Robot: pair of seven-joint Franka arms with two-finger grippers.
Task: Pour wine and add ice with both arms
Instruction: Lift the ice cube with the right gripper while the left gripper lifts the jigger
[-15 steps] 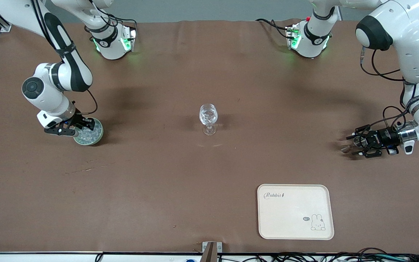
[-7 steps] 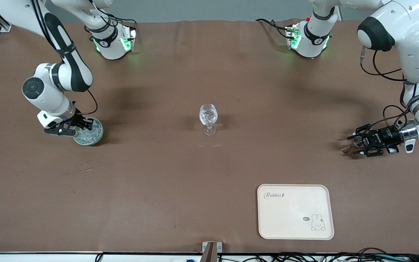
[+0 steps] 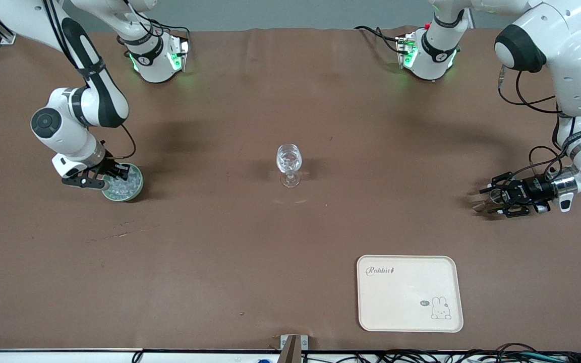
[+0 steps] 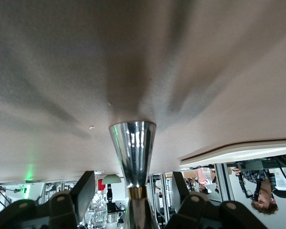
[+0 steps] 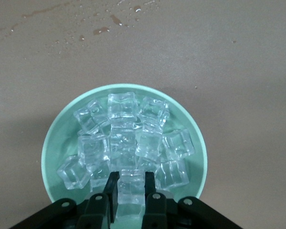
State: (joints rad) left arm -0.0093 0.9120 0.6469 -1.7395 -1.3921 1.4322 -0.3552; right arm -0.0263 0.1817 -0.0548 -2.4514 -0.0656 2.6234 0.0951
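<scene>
A clear wine glass [image 3: 288,165] stands at the table's middle, with something clear and glittery in its bowl. A green bowl [image 3: 138,187] heaped with ice cubes [image 5: 133,133] sits toward the right arm's end. My right gripper [image 3: 120,174] is down in the bowl, its fingers [image 5: 112,188] pressed on both sides of one ice cube [image 5: 132,188]. My left gripper [image 3: 486,201] lies low at the left arm's end, its jaws open around a shiny metal cone-shaped cup [image 4: 132,148], with a gap on each side. The glass also shows in the left wrist view [image 4: 97,200].
A cream tray [image 3: 409,292] with a rabbit print lies near the table's front edge, nearer to the front camera than my left gripper; its edge shows in the left wrist view [image 4: 238,151]. Small wet spots [image 5: 105,29] mark the brown cloth beside the bowl.
My left gripper has begun to close slightly around the metal cup. The right gripper has stayed in the bowl.
</scene>
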